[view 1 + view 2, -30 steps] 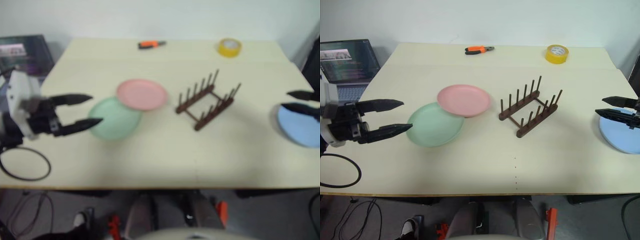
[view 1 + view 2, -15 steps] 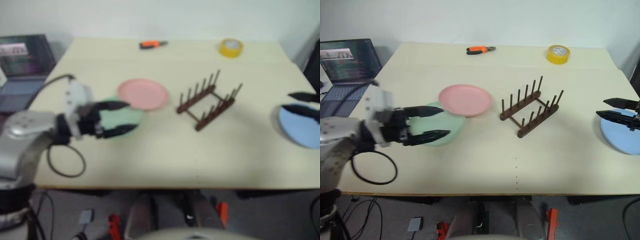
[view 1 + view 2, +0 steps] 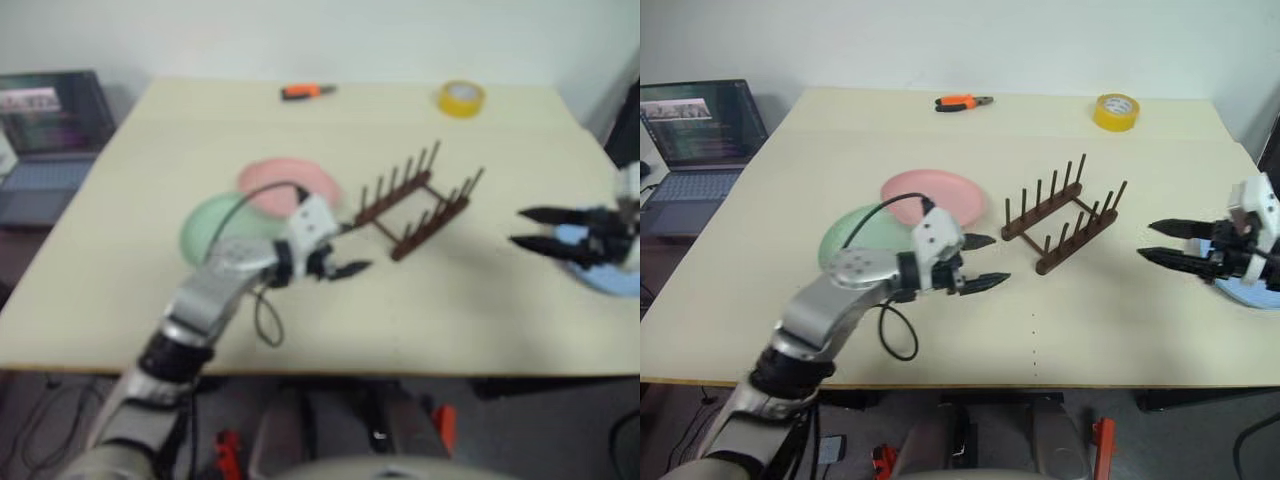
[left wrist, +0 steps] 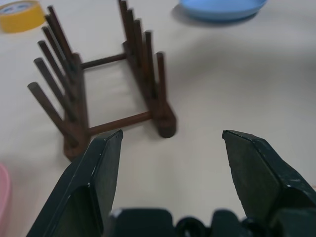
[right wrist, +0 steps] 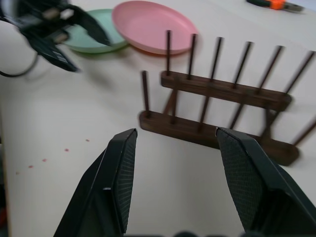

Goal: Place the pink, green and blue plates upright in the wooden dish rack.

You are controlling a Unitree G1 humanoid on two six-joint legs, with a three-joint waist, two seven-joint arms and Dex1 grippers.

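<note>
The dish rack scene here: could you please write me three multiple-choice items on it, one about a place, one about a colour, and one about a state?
1. Where does the blue plate lie?
A. in the rack
B. flat on the table, on the robot's right
C. on the laptop

2. Which plate overlaps the green plate?
A. pink
B. yellow
C. white

3. What state is the dish rack in?
A. holding three plates
B. tipped over
C. empty and upright

Answers:
1 B: it lies by the right end effector.
2 A: the pink plate rests partly over its edge.
3 C: its pegs stand with nothing between them, and both the left end effector and the right one are open and hold nothing.
</note>
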